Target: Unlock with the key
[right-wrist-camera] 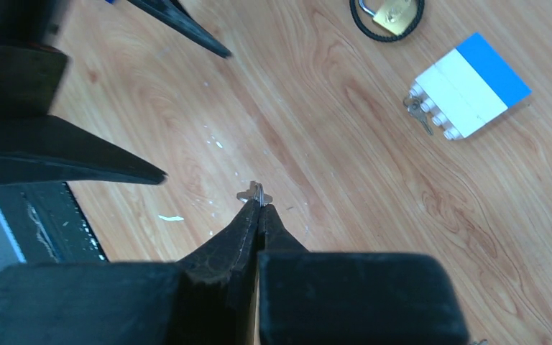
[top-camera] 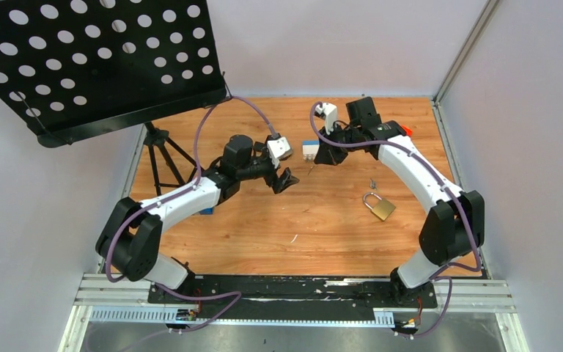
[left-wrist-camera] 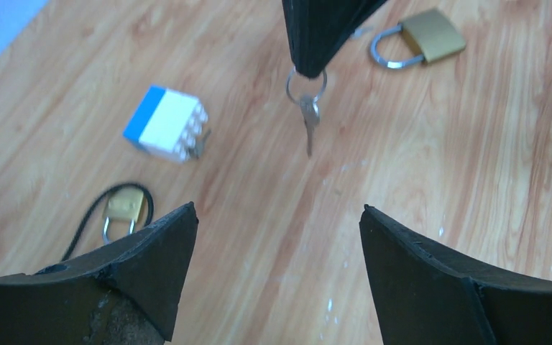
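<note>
My right gripper [right-wrist-camera: 261,206] is shut on a small split ring [left-wrist-camera: 305,85], and the key [left-wrist-camera: 309,118], thin and grey, hangs from it above the wood. In the right wrist view only the ring [right-wrist-camera: 257,192] and the key's head poke past the fingertips. My left gripper [left-wrist-camera: 279,212] is open with nothing between its fingers, a short way left of the hanging key [top-camera: 311,170] and facing it. A large brass padlock [top-camera: 379,206] lies flat on the table to the right, inside the bend of the right arm, its shackle closed.
A white and blue block [left-wrist-camera: 165,123] lies near the hanging key, another small key [right-wrist-camera: 420,115] against its studs. A small brass padlock [left-wrist-camera: 124,208] sits inside a black cable loop. A tiny key [top-camera: 372,182] lies above the large padlock. A music stand [top-camera: 102,66] overhangs the back left.
</note>
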`<state>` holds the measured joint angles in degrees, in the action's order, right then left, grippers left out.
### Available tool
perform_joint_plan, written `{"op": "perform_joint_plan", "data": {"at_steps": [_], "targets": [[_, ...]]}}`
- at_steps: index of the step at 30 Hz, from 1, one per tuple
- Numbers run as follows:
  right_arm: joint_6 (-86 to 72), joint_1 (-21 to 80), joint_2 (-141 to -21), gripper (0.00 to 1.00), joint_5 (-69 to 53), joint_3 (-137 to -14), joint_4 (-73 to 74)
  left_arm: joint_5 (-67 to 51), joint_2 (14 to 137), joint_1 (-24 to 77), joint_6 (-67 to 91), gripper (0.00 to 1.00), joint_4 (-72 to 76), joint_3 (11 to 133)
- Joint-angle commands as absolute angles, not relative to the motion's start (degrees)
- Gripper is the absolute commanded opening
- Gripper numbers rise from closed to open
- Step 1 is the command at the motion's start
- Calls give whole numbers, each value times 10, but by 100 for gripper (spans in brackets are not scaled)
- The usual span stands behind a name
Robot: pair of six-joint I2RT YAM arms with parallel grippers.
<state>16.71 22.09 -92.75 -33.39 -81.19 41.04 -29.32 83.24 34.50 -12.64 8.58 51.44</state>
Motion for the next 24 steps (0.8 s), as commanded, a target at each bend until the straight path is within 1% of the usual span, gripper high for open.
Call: {"op": "perform_joint_plan", "data": {"at_steps": [1, 4, 13, 20, 24], "targets": [[127, 221, -886, 0, -388, -839, 382, -349, 853, 350, -67, 89, 302, 482], [106, 220, -874, 0, -407, -839, 370, -352, 868, 354, -52, 88, 398, 456], [65, 220, -846, 0, -429, -828, 346, -363, 921, 366, 31, 84, 544, 433], [45, 221, -833, 0, -430, -812, 323, -363, 938, 373, 47, 69, 593, 424], [36, 220, -835, 0, -432, -808, 317, -351, 941, 377, 50, 64, 613, 421]]}}
